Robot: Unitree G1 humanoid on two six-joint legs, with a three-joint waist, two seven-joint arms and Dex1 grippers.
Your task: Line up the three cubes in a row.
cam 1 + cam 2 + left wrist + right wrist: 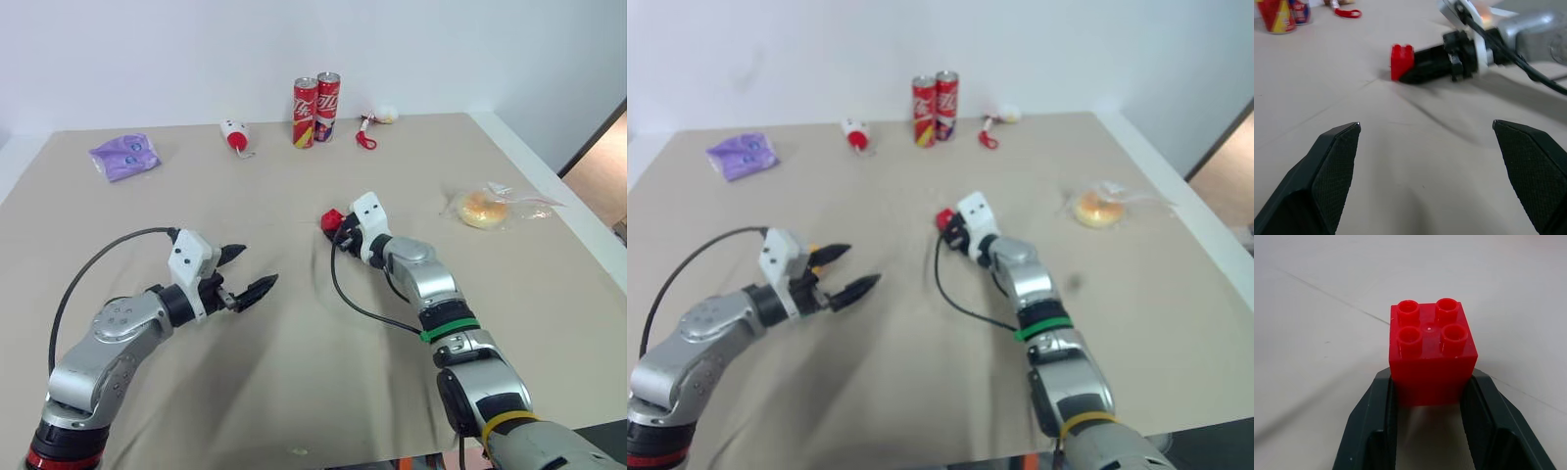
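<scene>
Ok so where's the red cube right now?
In the head views the red cube sits near the table's middle, clamped between the right claw's fingers, in front of the two soda cans.

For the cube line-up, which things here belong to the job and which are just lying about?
Job: red cube, gripped by the right end effector.

Lying about: two soda cans, purple packet, bagged bun, small red-and-white toy, red-looped trinket.

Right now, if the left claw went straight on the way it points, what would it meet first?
Probably the red cube held in the right claw; bare table lies between, though depth is hard to judge.
</scene>
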